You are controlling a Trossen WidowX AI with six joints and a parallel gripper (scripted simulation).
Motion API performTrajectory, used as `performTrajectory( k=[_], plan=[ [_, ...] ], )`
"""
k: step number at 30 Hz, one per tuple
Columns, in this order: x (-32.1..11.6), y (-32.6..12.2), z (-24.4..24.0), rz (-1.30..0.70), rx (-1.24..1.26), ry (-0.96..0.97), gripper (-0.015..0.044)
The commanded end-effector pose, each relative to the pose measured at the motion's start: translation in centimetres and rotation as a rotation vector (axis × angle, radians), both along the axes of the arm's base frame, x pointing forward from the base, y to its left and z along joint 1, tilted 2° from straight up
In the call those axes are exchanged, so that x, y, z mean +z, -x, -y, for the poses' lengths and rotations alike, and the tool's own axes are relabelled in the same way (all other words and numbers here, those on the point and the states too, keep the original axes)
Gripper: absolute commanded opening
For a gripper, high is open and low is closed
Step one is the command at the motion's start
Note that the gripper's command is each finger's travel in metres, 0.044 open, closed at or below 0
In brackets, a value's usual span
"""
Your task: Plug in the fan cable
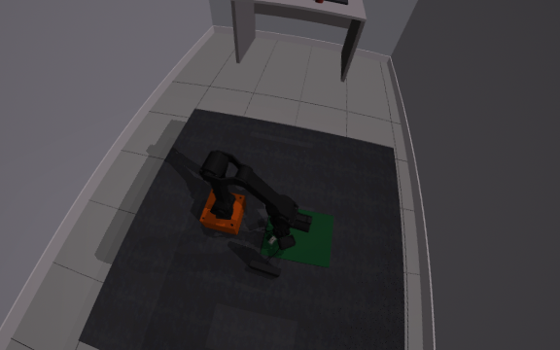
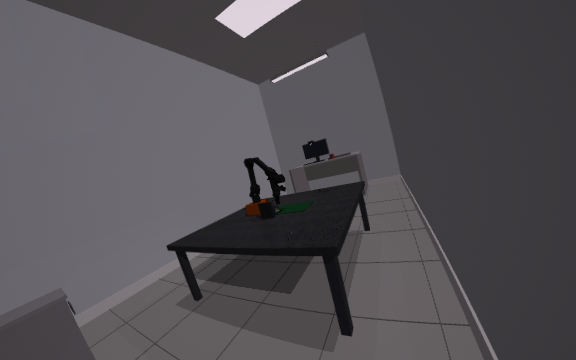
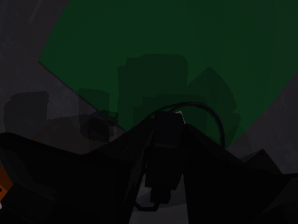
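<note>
The green board lies flat on the dark table. My gripper points down over the board's edge nearest the arm's base. It is shut on the black fan plug, which stands between the fingertips in the wrist view. The black cable loops out around the plug to the right. A small white part, likely the fan header, sits near that board edge. Only a pale sliver shows past the plug in the wrist view. The header's pins and the gap below the plug are hidden.
The arm's orange base stands beside the board. A dark upright block stands near the board's corner. A desk with a monitor is far behind.
</note>
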State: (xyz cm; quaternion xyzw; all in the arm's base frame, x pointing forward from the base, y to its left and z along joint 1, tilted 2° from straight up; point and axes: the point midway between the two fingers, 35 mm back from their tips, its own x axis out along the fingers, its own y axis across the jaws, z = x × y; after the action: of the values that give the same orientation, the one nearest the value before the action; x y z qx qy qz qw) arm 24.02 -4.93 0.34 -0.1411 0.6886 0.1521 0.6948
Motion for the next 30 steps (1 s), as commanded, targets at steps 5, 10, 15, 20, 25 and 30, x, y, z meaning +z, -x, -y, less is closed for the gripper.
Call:
performTrajectory(
  k=[5, 10, 15, 20, 25, 30],
  plan=[
    [-0.2, 1.3, 1.7, -0.004, 0.282, 0.003, 0.0],
    [-0.3, 1.9, 2.7, -0.002, 0.453, 0.004, 0.0],
    [-0.4, 2.3, 3.2, -0.001, 0.538, 0.004, 0.0],
    [-0.4, 2.3, 3.2, -0.001, 0.538, 0.004, 0.0],
    [-0.4, 2.3, 3.2, -0.001, 0.538, 0.004, 0.0],
    [-0.2, 2.1, 2.6, -0.001, 0.543, 0.004, 0.0]
  ],
)
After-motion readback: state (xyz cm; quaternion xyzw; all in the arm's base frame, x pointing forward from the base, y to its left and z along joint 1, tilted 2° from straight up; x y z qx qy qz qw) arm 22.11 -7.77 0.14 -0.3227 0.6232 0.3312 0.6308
